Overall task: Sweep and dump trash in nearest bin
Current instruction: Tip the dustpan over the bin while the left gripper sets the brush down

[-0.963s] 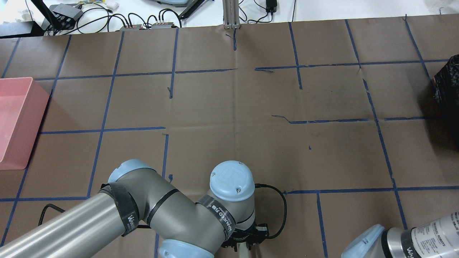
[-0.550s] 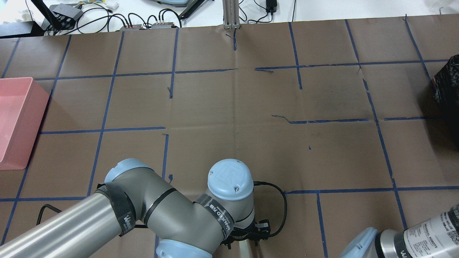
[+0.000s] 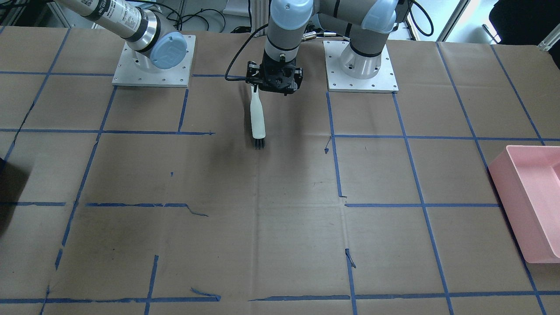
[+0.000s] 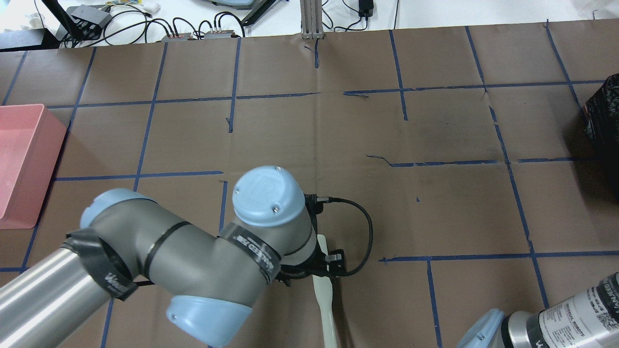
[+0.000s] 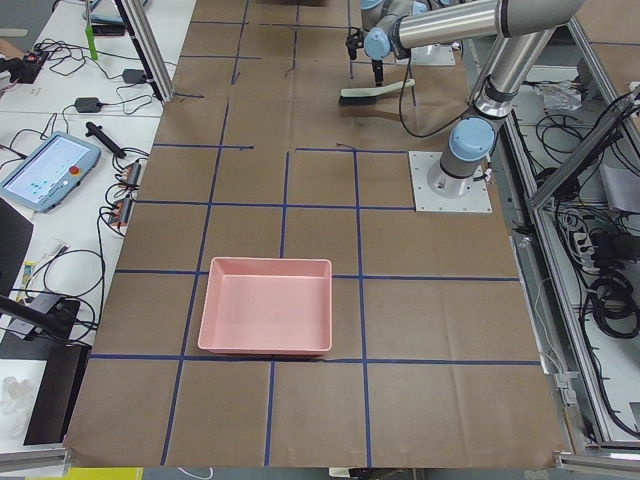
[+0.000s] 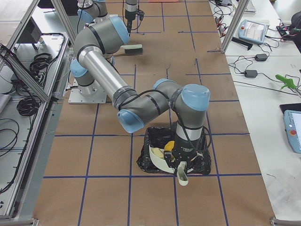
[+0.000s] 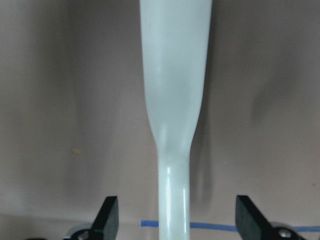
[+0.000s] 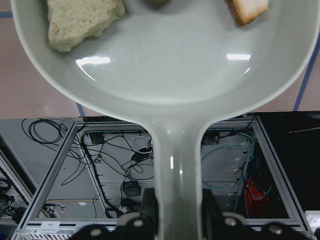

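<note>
Over the last second the left arm has swung out from the robot, and the overhead view now shows far more of the brush [image 3: 257, 118] behind the left tool [image 3: 274, 82]. In the wrist view that tool's fingers [image 7: 109, 217] stand wide apart. The white handle runs between them untouched, so it grips nothing. The brush seems to lie on the worktop [image 3: 280, 227] directly under the tool, bristles pointing away from the robot. We take this to mean the sweeping is finished and the brush has been let go.

The right arm has hardly shifted. The right tool [image 8: 178, 212] is clamped on the handle of the dustpan [image 8: 165, 75], which hangs tilted over the black bin [image 6: 150, 136]. The trash is still in the pan, at the lip farthest from the tool: the bread wedge [image 8: 80, 20], the bread chunk [image 8: 246, 9] and the potato [image 6: 169, 145] between them. We judge that only the tipping remains, and that the pan needs a steeper tilt.
</note>
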